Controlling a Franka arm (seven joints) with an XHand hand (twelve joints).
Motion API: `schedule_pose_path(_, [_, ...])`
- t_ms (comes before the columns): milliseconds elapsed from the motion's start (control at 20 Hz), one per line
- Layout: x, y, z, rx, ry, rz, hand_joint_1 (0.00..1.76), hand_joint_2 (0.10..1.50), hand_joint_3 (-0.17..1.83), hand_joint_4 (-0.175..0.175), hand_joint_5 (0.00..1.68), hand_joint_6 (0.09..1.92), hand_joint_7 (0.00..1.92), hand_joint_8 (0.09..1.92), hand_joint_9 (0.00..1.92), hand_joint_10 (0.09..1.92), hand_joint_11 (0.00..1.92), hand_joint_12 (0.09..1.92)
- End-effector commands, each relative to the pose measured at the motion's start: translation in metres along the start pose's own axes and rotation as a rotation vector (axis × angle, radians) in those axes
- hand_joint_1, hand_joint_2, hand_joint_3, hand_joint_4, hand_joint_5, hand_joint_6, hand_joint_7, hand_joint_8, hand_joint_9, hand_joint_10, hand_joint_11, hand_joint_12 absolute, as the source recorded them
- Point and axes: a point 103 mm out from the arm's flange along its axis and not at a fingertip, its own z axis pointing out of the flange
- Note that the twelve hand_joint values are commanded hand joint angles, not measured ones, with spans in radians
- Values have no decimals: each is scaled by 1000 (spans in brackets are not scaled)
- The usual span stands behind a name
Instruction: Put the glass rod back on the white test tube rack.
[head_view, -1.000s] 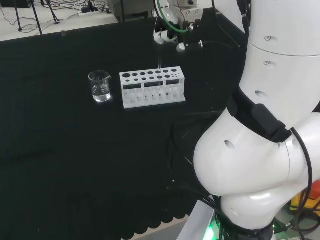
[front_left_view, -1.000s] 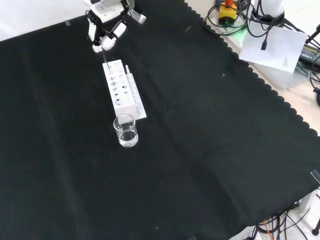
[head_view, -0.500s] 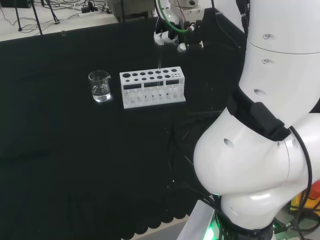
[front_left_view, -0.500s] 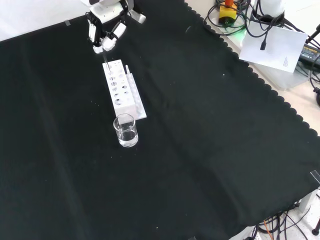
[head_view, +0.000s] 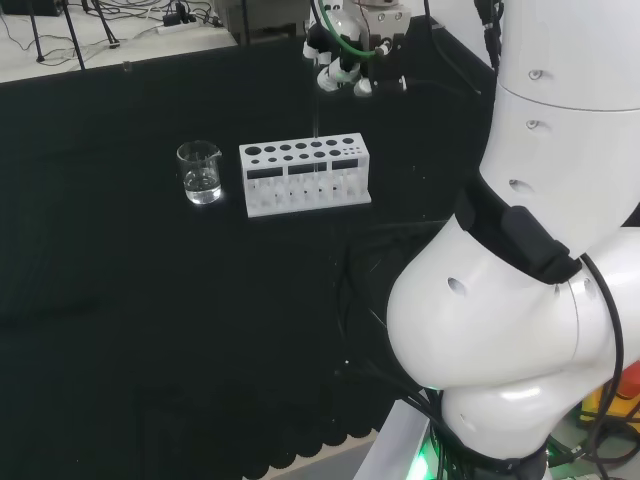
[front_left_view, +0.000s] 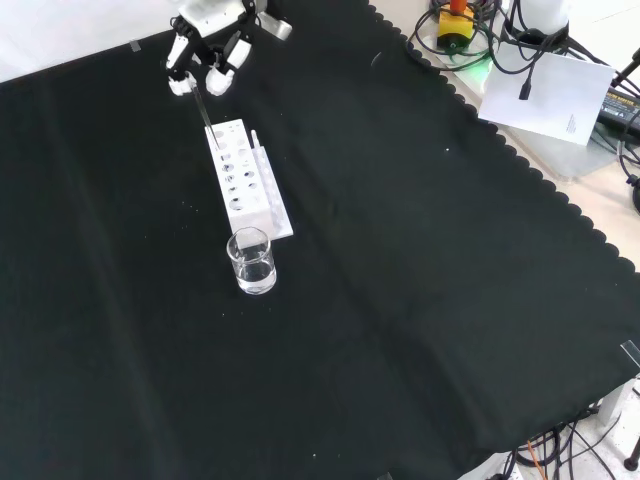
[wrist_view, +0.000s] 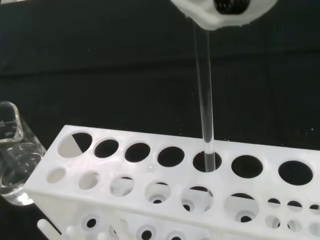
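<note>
Glass rod (wrist_view: 206, 100) stands upright w/ lower end in a back-row hole of the white rack (wrist_view: 165, 195), hand (front_left_view: 205, 55) above it w/ fingers apart, prob. released; rod's light, stiff, slick, brittle, so any regrip should pinch near the top.

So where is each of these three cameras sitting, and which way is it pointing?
Head view: behind and above the arm's base, facing the bench; big white arm links at right.
Front view: opposite side, looking down on the cloth; hand at top.
Wrist view: by the palm, facing the glass rod.
All share the white rack.
</note>
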Motion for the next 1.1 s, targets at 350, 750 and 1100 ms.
schedule_pose_path(350, [-6,-7,-35,-3,-7,28,1422,919,-175,-175,330,714,641,905,1770,831,1920,884])
schedule_pose_path(750, [-21,-27,-67,-33,-34,55,1434,907,-175,-175,328,652,596,910,1773,823,1920,885])
schedule_pose_path(1100, [-20,-40,-76,-37,-54,57,1435,905,-175,-175,328,641,586,910,1770,820,1920,884])
